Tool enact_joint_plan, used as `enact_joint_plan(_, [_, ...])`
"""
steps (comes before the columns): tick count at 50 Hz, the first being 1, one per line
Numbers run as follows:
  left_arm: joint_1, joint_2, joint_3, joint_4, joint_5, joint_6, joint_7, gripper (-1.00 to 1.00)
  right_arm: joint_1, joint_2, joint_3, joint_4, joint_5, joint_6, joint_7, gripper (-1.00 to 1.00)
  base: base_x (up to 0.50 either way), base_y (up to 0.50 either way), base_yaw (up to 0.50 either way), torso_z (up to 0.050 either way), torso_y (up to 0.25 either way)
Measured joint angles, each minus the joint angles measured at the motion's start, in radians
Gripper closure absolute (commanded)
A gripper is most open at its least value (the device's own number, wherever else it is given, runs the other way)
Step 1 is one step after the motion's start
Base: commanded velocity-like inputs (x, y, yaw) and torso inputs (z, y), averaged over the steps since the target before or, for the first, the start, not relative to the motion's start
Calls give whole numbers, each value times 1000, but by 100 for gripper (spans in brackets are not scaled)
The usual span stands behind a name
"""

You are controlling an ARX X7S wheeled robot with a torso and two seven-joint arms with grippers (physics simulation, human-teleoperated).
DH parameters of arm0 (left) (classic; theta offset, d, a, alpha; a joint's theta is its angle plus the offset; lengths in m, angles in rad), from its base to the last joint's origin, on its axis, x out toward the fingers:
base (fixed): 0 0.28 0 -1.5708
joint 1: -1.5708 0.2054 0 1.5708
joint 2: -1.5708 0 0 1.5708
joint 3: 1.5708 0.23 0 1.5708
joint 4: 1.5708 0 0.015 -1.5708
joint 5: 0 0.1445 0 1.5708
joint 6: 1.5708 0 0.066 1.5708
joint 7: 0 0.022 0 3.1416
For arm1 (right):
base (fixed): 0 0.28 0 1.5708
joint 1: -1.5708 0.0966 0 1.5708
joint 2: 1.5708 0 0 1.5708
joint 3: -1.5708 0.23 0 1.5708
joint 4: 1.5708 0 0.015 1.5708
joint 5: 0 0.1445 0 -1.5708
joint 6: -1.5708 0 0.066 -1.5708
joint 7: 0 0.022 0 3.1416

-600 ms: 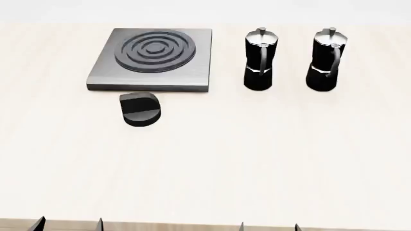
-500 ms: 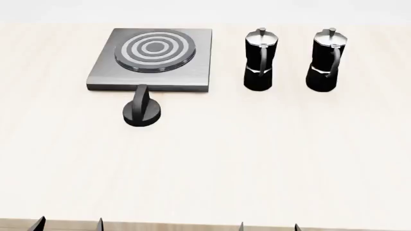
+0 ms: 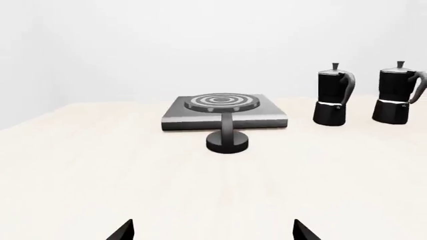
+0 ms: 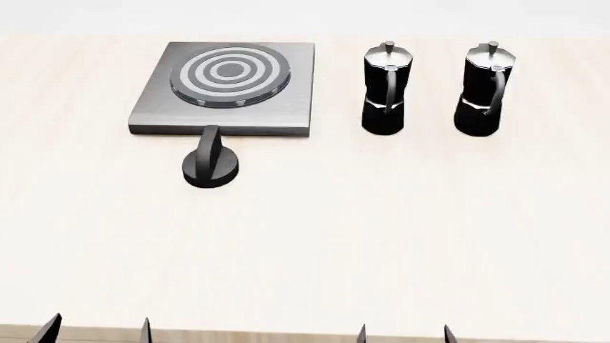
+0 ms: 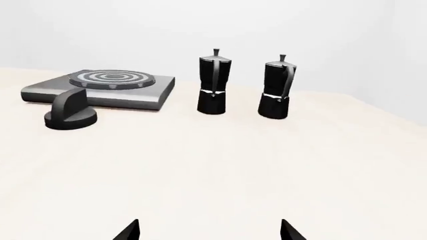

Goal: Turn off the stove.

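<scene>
The stove (image 4: 153,107) is a square brushed-grey plate at the table's far left, its round burner (image 4: 228,71) showing pale concentric rings. Its black ridged knob (image 4: 211,166) stands just in front of the plate, ridge pointing at the burner. The left wrist view has the stove (image 3: 267,119) and the knob (image 3: 227,137) straight ahead and far off. In the right wrist view the stove (image 5: 150,95) and the knob (image 5: 70,111) are also far off, to one side. My left gripper (image 4: 96,332) (image 3: 212,231) and right gripper (image 4: 404,334) (image 5: 209,231) hang open at the near edge, holding nothing.
Two black-and-silver moka pots (image 4: 386,89) (image 4: 486,89) stand upright to the right of the stove, and both wrist views show the pair (image 3: 333,97) (image 5: 214,82). The pale wooden table (image 4: 381,236) stretches between the grippers and the stove.
The burner rings went from dark to pale, and the knob's ridge turned from broadside to pointing at the burner. Both grippers' fingertips have risen slightly into the head view.
</scene>
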Motion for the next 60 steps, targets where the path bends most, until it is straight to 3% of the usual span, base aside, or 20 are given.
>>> enact_joint_plan(15, [34, -34, -13, 264, -58, -72, -27, -100, -45, 41, -13, -311, -87, 156, 49, -100, 0, 0, 0, 0, 0])
enact_joint_plan(32, [44, -79, -45, 485, -154, -184, -54, -100, -72, 81, -19, -524, -111, 246, 66, -100, 0, 0, 0, 0, 0])
enact_joint_plan(60, [43, -120, -70, 610, -244, -250, -96, -100, -89, 114, -53, -678, -129, 303, 85, -100, 95, 0, 0, 0, 0])
